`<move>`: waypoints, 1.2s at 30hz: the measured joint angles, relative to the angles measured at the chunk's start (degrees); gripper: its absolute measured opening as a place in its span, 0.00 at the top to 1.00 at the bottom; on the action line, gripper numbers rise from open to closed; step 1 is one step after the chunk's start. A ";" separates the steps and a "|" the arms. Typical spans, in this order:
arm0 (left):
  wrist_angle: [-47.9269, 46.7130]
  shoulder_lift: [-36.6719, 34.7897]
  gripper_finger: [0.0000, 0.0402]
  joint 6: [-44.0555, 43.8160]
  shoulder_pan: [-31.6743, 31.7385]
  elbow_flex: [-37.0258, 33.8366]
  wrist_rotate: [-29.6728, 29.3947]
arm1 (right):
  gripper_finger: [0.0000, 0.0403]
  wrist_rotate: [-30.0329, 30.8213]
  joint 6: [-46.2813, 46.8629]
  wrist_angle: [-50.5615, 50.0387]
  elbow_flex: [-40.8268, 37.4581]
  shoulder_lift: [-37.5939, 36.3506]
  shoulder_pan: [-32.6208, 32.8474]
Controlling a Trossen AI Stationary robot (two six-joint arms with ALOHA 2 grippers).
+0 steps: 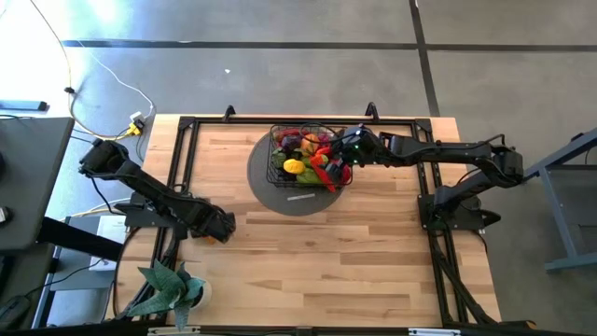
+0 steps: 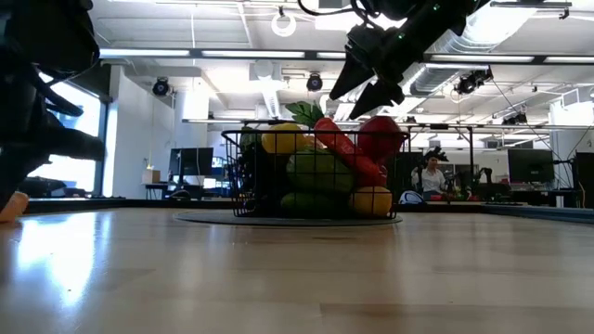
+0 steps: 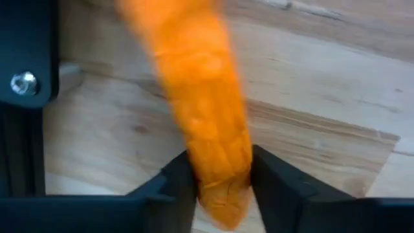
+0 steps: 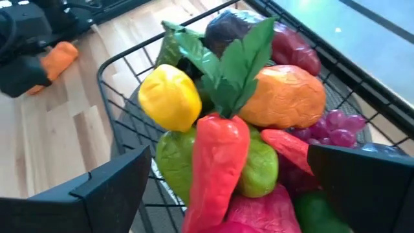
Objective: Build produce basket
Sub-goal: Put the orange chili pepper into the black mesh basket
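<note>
Between the left tool's [image 3: 220, 188] fingers, an orange carrot [image 3: 207, 110], top cut off; right tool [image 1: 347, 159] agape over the basket [image 1: 280, 170].

You have a light wooden plank table [image 1: 308, 252] with a black metal frame. On it lie a round grey disc mat [image 1: 300, 199] near the far edge, an orange toy carrot [image 4: 57, 57] at the left, and a leafy green potted plant [image 1: 170, 290] at the near left corner.
</note>
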 joint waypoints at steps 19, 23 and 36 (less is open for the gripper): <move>-0.26 0.20 0.87 28.33 3.22 8.86 -16.54 | 0.01 3.20 4.70 -0.02 0.00 0.00 -0.02; -0.25 0.17 0.87 40.03 7.65 12.01 -20.55 | 0.01 3.20 4.90 0.39 0.00 0.00 0.00; 1.85 0.09 0.87 79.67 25.41 24.24 -25.37 | 0.01 6.23 10.33 0.85 0.00 0.00 0.00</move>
